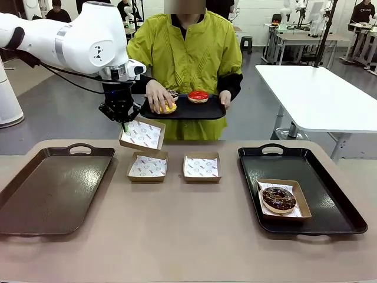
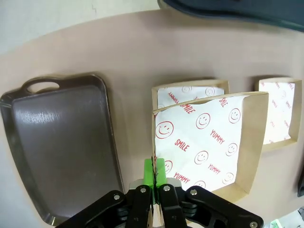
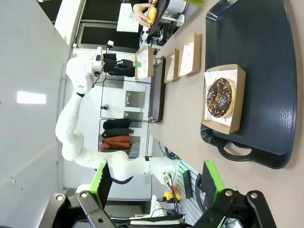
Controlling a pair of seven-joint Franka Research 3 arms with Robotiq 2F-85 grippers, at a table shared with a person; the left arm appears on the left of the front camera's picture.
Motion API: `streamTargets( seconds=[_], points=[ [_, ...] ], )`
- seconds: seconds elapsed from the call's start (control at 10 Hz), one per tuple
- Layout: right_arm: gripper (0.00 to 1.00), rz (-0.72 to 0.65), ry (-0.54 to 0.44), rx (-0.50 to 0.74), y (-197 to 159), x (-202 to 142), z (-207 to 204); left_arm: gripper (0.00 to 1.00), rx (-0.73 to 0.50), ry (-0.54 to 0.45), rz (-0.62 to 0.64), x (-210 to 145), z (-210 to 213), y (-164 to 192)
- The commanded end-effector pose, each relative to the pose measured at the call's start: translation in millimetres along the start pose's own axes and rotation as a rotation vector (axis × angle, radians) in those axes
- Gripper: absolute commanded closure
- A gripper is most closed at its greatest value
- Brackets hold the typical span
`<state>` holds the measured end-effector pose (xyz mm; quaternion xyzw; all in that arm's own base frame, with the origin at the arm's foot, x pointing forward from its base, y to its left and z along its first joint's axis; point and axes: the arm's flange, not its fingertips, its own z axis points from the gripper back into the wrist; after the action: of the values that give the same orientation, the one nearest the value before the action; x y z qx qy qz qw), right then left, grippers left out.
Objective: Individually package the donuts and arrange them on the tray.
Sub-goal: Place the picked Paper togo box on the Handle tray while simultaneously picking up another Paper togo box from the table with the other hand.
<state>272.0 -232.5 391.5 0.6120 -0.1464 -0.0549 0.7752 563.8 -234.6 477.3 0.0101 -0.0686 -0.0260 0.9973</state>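
Note:
A person across the table holds a black serving tray [image 1: 207,111] carrying a red donut [image 1: 198,95] and a yellow donut [image 1: 167,108], with one hand resting on the yellow one. A dark donut [image 1: 173,93] peeks out behind that hand. My left gripper [image 1: 123,123] [image 2: 154,170] is shut on the rim of a paper-lined cardboard box [image 1: 142,135] [image 2: 213,140] and holds it tilted in the air below the person's tray. A sprinkled dark donut [image 1: 278,198] [image 3: 220,97] lies boxed on the black tray [image 1: 330,203] [image 3: 259,42] at the right. My right gripper [image 3: 156,181] is open and holds nothing.
Two empty paper-lined boxes [image 1: 147,166] [image 1: 201,167] sit mid-table. A brown tray [image 1: 53,188] [image 2: 61,147] lies at the left. A white table [image 1: 318,94] stands behind at the right.

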Motion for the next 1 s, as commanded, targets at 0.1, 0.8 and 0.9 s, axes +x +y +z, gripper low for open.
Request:
streamTargets(
  seconds=[0.1, 0.8, 0.9],
  points=[
    [0.0, 0.001, -0.024, 0.015, 6.5, -6.7, 3.1, 1.0, 0.005, 0.007, -0.006, -7.7, -1.4, -0.8],
    [0.0, 0.001, -0.024, 0.015, 6.5, -6.7, 3.1, 1.0, 0.005, 0.007, -0.006, -7.7, -1.4, -0.8],
    [0.0, 0.001, -0.024, 0.015, 6.5, -6.7, 3.1, 1.0, 0.005, 0.007, -0.006, -7.7, -1.4, -0.8]
  ],
)
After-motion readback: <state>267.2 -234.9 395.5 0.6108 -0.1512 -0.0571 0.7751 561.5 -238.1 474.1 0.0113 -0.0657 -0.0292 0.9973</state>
